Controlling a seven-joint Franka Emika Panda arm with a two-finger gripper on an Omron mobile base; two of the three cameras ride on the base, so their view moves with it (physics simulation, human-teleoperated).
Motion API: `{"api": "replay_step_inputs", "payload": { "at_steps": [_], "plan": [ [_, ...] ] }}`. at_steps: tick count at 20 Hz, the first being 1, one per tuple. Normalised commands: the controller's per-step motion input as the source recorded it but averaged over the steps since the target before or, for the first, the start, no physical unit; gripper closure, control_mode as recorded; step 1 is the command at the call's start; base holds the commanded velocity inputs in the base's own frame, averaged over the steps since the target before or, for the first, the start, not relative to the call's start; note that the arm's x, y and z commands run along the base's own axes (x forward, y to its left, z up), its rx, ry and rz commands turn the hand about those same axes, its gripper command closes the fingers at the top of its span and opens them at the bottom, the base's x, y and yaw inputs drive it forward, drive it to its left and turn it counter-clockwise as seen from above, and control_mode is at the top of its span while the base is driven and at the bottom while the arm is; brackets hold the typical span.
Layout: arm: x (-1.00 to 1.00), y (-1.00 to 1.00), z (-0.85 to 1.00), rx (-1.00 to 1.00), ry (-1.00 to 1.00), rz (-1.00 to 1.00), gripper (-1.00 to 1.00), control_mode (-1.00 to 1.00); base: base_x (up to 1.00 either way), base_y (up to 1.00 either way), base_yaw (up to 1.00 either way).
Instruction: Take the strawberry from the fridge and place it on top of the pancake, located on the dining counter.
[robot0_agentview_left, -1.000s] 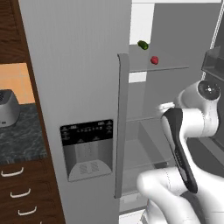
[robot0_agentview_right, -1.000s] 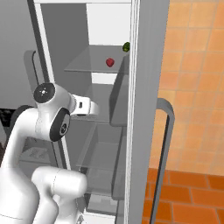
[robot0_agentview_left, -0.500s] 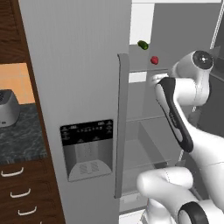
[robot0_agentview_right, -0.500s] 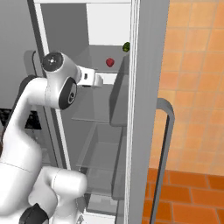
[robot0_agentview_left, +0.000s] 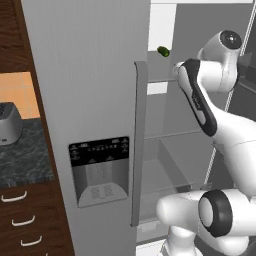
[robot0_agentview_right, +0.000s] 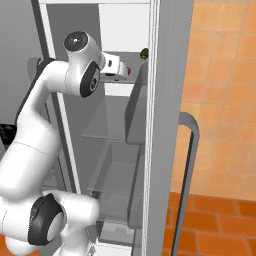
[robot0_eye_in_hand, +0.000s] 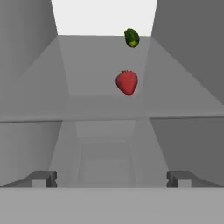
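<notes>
Orange tiled wall and a dark wooden cabinet with a black tabletop (robot0_agentview_left: 22, 160) sit at the far left, beside the fridge (robot0_agentview_left: 95, 100), whose left door with the dispenser panel (robot0_agentview_left: 99, 169) is shut while its white interior stands open on the right. On an upper glass shelf (robot0_eye_in_hand: 105, 107) lies the strawberry (robot0_eye_in_hand: 127, 82) — apart from a small dark green item (robot0_eye_in_hand: 131, 37) farther back. The gripper (robot0_eye_in_hand: 111, 178) is level with that shelf, its fingers (robot0_eye_in_hand: 41, 178) spread wide and holding nothing — the strawberry lies ahead, slightly right of centre.
</notes>
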Motion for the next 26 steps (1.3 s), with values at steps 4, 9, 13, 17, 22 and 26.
{"api": "replay_step_inputs", "payload": {
  "at_steps": [4,9,13,17,22,26],
  "plan": [
    [0.59,-0.21,-0.03,0.01,0.02,0.00,-1.00,-1.00,0.00,0.00,0.00],
    [0.70,-0.01,-0.27,0.00,0.08,0.00,-1.00,-1.00,0.00,0.00,0.00],
    [0.59,-0.21,-0.07,0.00,0.04,0.00,-1.00,-1.00,0.00,0.00,0.00],
    [0.52,-0.29,0.00,0.00,0.03,0.00,-1.00,-1.00,0.00,0.00,0.00],
    [0.40,-0.01,-0.15,0.00,0.02,0.00,-1.00,-1.00,0.00,0.00,0.00],
    [0.26,0.01,-0.15,0.00,0.02,0.00,-1.00,-1.00,0.00,0.00,0.00]
  ]
}}
